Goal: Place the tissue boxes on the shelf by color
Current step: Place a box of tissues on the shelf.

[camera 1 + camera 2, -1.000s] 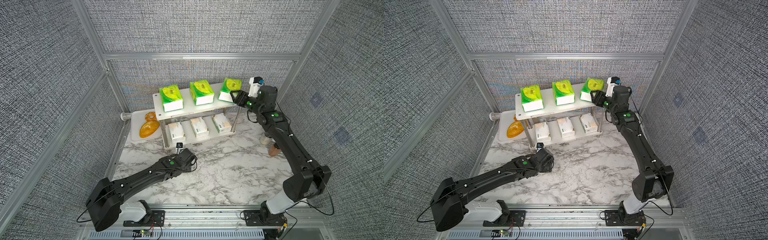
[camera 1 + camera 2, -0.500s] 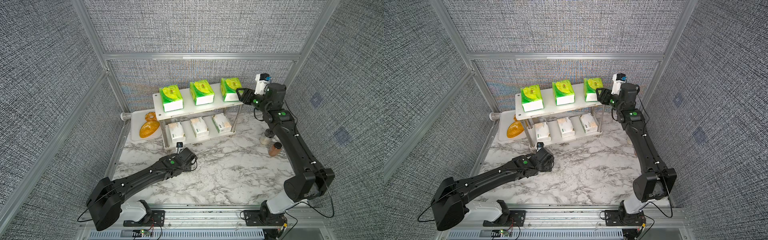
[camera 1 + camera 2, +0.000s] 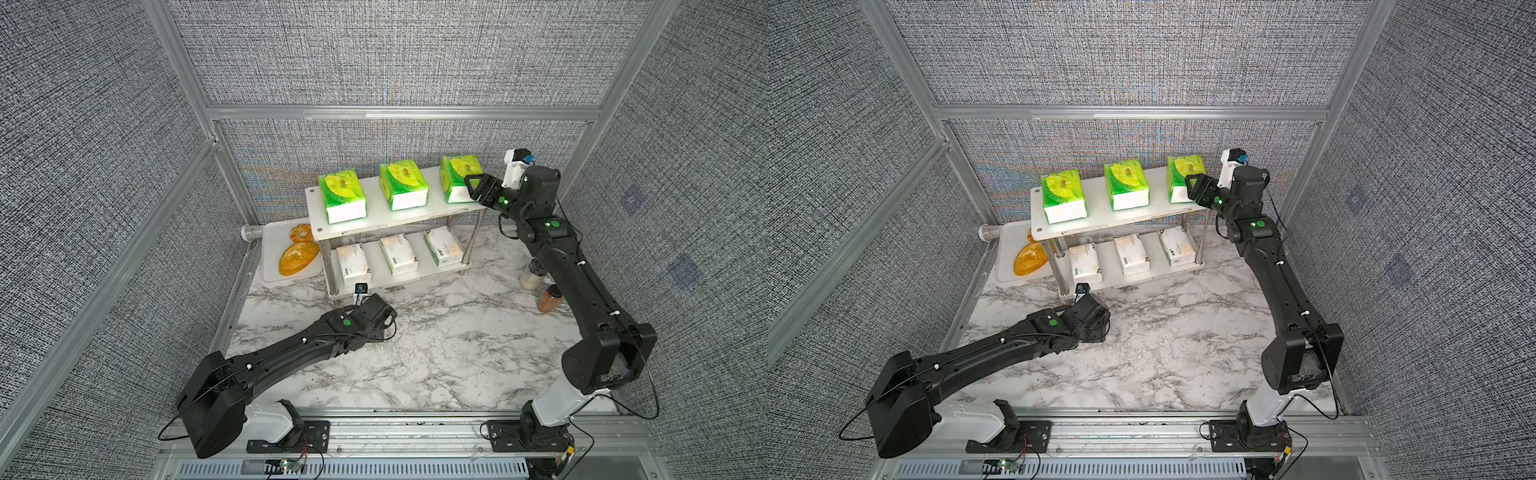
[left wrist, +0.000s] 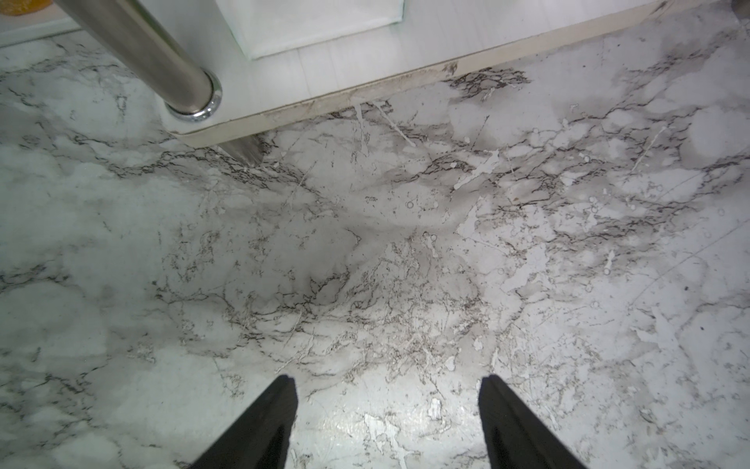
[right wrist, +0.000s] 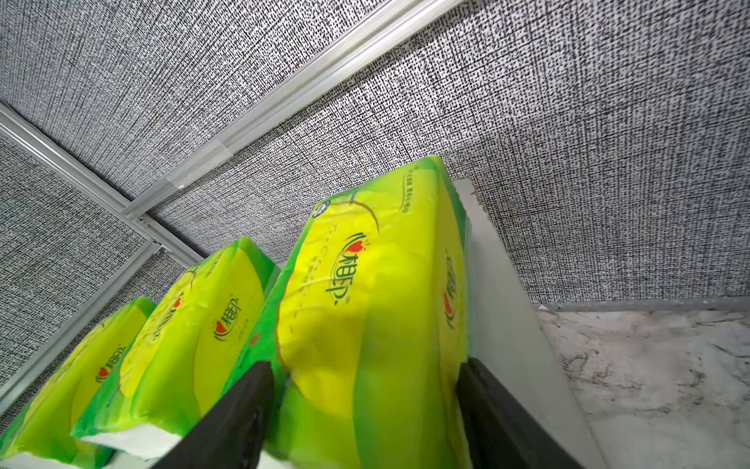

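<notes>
Tissue boxes (image 3: 403,183) look light and squashy, wanting a gentle pinch across the narrow sides; my right gripper (image 5: 365,365) straddles the end pack (image 5: 373,292), whether clamped I cannot tell.

In the right wrist view the nearest green pack (image 5: 365,284) runs off the frame's edge, as do both fingers (image 5: 235,418) of the right end effector (image 5: 365,365); whether they press it is unclear; in both top views that end effector covers the pack's near corner; in a top view the shelf (image 3: 1096,208) hides part of the bread (image 3: 1027,259); the left end effector (image 4: 388,378) shows only its fingertips.
</notes>
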Tool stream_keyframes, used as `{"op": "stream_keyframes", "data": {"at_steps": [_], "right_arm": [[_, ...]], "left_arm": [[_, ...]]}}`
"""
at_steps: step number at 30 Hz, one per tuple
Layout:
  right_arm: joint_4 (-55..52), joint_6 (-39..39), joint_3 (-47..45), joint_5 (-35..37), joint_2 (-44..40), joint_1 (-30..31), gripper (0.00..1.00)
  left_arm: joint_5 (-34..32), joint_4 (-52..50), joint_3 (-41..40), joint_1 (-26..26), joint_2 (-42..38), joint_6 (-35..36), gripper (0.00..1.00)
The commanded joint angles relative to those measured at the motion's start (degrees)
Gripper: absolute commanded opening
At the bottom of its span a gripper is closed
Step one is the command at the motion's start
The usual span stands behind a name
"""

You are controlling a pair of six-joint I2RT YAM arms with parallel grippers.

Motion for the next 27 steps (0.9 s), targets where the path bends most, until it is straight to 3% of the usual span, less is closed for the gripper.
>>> {"op": "stream_keyframes", "data": {"at_steps": [1, 7, 21, 27], "right_arm": [[1.6, 0.8, 0.9, 0.3, 0.7, 0.3, 0.69], [-1.1, -2.8, 2.4, 0.1, 1.5, -0.1, 0.61], [-4.5, -6.4, 6.8, -2.8, 3.7, -2.3, 0.59], [-1.9, -4.2, 3.6, 0.7, 2.1, -0.5, 0.58]], "left_arm": [[-0.8, -0.1, 0.4, 0.1, 0.0, 0.8, 0.76], [-0.8, -0.2, 0.3, 0.4, -0.2, 1.0, 0.76], [-0.7, -0.4, 0.6, 0.6, 0.1, 1.4, 0.76], [-0.8, -0.5, 0.7, 0.7, 0.2, 1.2, 0.76]]}}
